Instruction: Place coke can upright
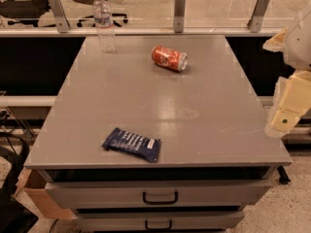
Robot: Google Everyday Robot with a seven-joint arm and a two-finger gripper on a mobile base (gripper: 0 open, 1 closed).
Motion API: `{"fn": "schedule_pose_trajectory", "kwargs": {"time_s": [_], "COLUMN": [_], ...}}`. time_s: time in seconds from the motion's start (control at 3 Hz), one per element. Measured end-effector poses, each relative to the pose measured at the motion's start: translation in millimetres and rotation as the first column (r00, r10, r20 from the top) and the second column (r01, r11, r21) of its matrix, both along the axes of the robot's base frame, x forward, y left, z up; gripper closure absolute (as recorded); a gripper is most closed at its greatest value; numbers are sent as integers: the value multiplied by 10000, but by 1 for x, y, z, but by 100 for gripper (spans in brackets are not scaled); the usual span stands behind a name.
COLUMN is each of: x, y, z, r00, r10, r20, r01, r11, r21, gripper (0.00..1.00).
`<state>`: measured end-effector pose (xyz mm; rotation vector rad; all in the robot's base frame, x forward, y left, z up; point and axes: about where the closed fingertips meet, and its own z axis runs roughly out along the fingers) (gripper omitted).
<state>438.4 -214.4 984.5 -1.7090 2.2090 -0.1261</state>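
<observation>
Aluminium coke can (169, 58) on its side, upper centre of tabletop (204, 130): prone to rolling if nudged. Gripper (284, 118) at right edge, fully open.

Recorded on the grey table (204, 130) are a red-orange, white-lettered, silver-ended coke can (169, 58), a dark blue white-marked packet (132, 144) near its front edge, a clear white-capped bottle (104, 23) at its back-left corner, and, off its right edge, a cream green-dotted gripper (283, 122).

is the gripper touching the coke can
Apart. The camera view shows the gripper off the right side of the table, with bare surface between it and the coke can.
</observation>
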Motion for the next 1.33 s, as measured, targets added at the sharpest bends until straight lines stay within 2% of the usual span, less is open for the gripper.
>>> {"fn": "schedule_pose_trajectory", "kwargs": {"time_s": [0.33,0.67,1.0,1.33], "x": [1,28,72,109], "y": [1,11,36,58], "z": [2,13,31,46], "r00": [9999,9952,9685,9281], "r10": [-13,-274,-905,-1694], "r20": [125,944,2320,3315], "r01": [13,250,823,1636], "r11": [10000,9993,9956,9855], "r21": [10,263,447,458], "gripper": [0,0,0,0]}}
